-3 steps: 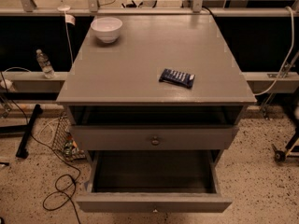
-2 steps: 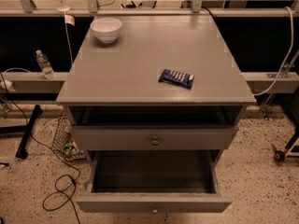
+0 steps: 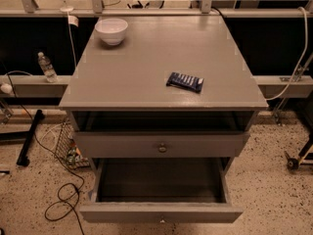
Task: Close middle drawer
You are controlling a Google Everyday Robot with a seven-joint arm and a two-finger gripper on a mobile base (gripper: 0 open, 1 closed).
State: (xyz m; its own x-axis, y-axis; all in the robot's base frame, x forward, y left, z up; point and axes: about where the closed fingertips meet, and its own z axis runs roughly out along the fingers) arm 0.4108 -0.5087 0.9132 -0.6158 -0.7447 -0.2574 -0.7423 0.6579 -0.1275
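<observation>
A grey drawer cabinet (image 3: 161,94) stands in the middle of the camera view. An upper drawer front with a round knob (image 3: 162,148) sits slightly out, and a dark gap shows above it. The drawer below it (image 3: 161,185) is pulled far out and its inside is empty; its front panel (image 3: 161,213) is at the bottom edge of the view. Any drawer lower down is hidden. The gripper is not in view, and no part of the arm shows.
A white bowl (image 3: 111,31) sits at the back left of the cabinet top and a dark blue snack packet (image 3: 185,82) at the front right. A water bottle (image 3: 47,67) is on the grey ledge at the left, and black cables (image 3: 63,199) and a wire basket (image 3: 68,148) are on the left floor. A wheeled stand (image 3: 298,158) is on the right.
</observation>
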